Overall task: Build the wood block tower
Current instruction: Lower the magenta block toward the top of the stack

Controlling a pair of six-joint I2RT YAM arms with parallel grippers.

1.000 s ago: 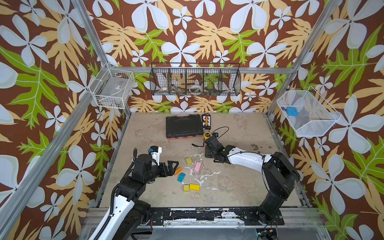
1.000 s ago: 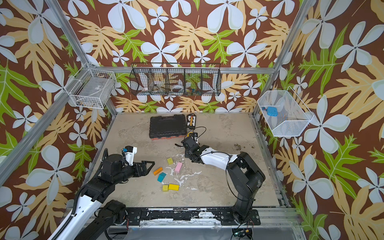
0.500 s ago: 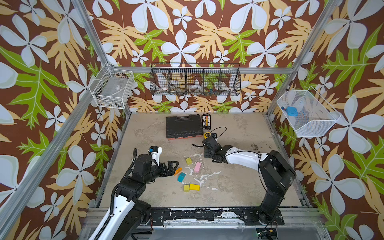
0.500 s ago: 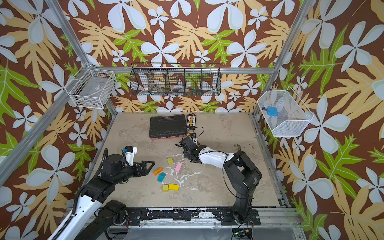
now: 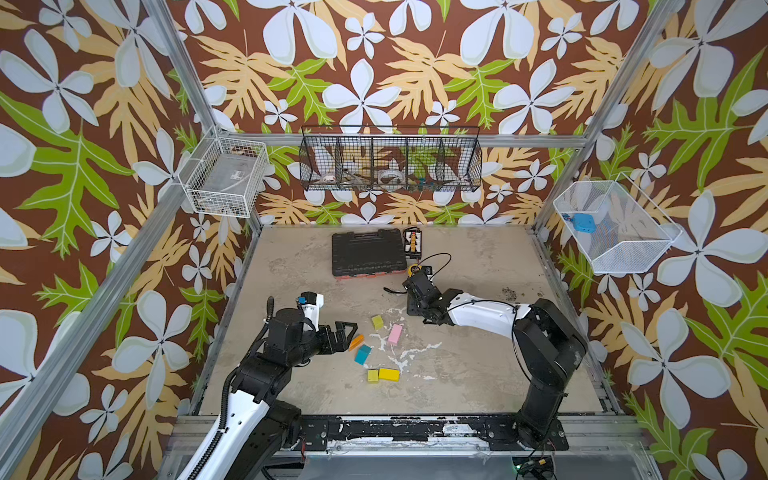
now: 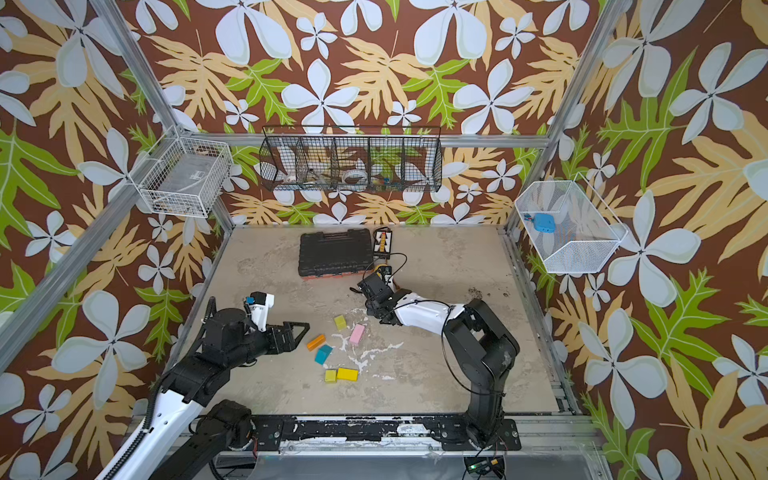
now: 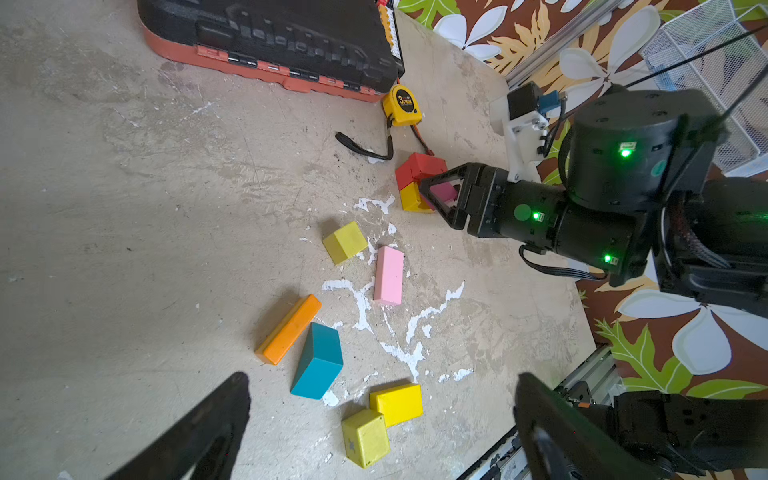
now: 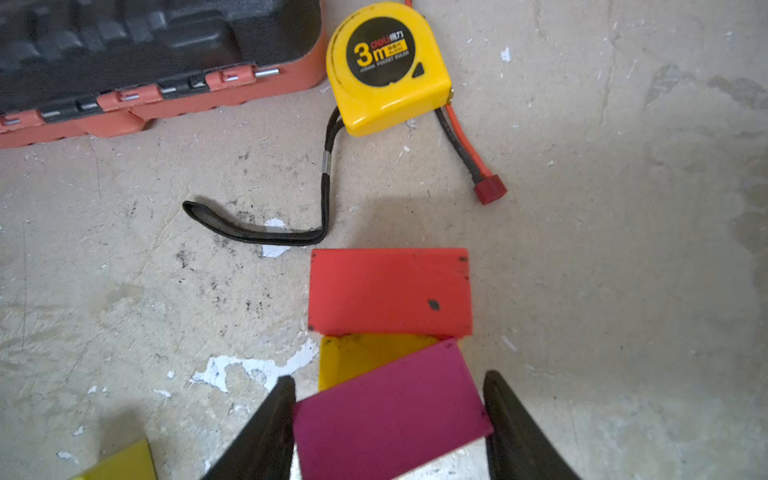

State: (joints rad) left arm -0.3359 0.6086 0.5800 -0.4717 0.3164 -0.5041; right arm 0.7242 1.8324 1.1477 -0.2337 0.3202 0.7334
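Wood blocks [image 7: 388,275]: scattered flat on the worktop [image 7: 124,208], between the two arms.
Magenta block [image 8: 390,415]: clamped between the fingers of the right gripper [image 8: 387,378], over a yellow block [image 8: 357,357], just beside the red block [image 8: 390,291].
Left gripper [image 7: 382,379]: fingers wide apart, holding nothing; orange bar [image 7: 289,330] and teal block [image 7: 318,361] lie nearest.

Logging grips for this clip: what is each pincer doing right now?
Left pincer: open, empty.
Right pincer: closed on the magenta block.

Floral wallpaper walls [image 5: 374,62], scuffed beige floor [image 5: 478,374], perhaps concrete, wire baskets [image 5: 390,160]
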